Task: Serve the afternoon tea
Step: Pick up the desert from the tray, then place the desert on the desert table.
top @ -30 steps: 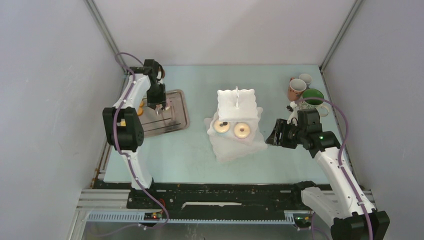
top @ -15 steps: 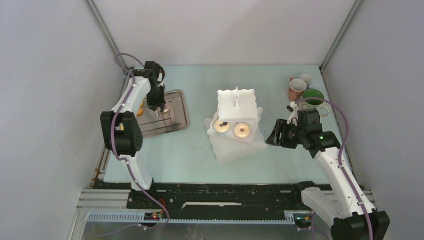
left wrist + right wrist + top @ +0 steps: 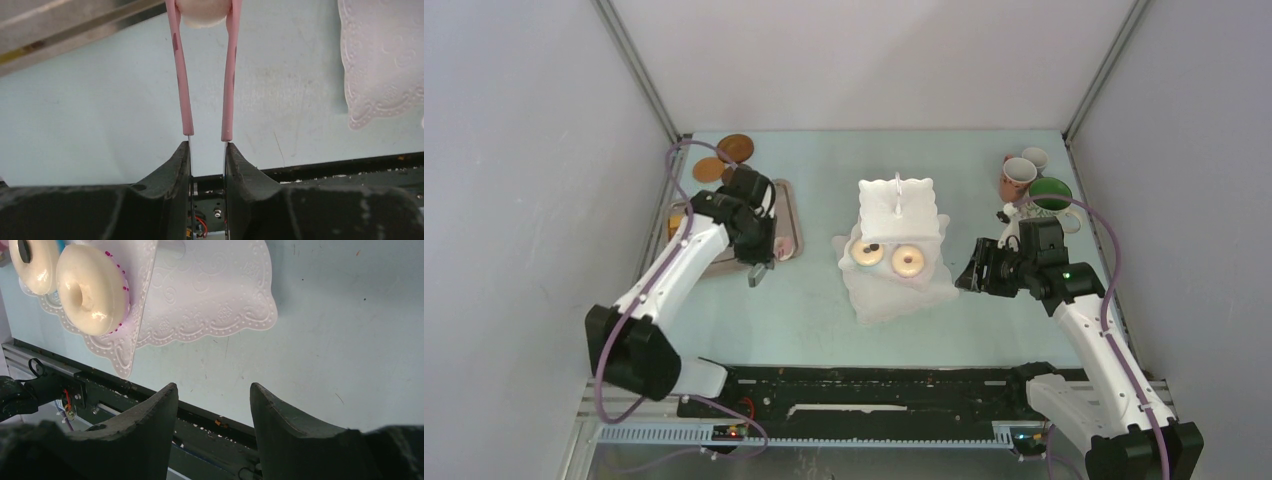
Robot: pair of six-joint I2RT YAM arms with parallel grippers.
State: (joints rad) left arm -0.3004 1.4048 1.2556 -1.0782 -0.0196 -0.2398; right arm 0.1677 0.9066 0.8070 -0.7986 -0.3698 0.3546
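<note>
The two wrist views show left claw clamping pink tongs, right claw open near stand.

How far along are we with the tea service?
Done: two donuts sit on the stand, middle tier. In hand: left gripper squeezes pink tongs around a pale pastry just off the tray; right gripper open, empty. Left: mugs bunched at the far right, coasters at the far left corner, none set out.
</note>
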